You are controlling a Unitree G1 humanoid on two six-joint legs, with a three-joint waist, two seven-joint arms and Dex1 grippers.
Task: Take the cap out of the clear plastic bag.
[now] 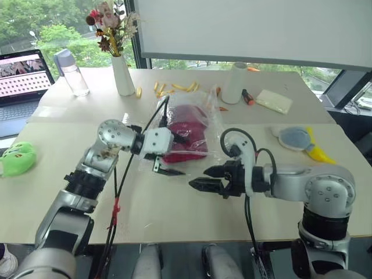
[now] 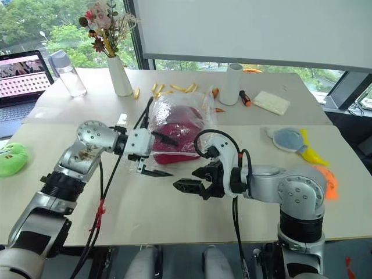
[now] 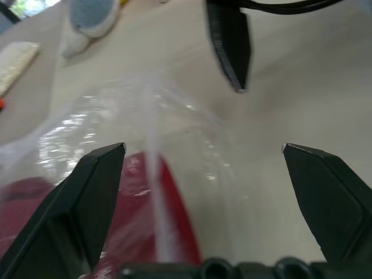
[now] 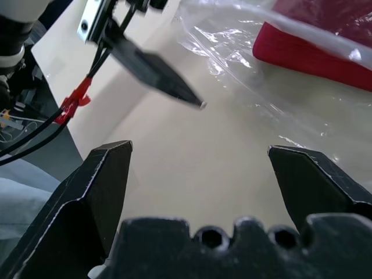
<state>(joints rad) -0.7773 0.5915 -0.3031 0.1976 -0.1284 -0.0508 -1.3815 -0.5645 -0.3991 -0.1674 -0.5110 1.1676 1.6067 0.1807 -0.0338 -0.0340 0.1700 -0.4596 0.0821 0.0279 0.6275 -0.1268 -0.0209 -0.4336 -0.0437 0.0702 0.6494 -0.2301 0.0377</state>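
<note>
Left eye view: the cap lies inside the clear plastic bag; left gripper and right gripper hover beside it, fingers wide, empty. Regrasping the bag's mouth looks next.

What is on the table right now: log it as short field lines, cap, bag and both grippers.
cap: maroon cap, inside the bag, not yet out
bag: clear plastic bag lying on the table, wrapped around the cap
left gripper: left gripper at the bag's near edge, fingers open, holding nothing
right gripper: right gripper above bare table just short of the bag, fingers open, empty
</note>
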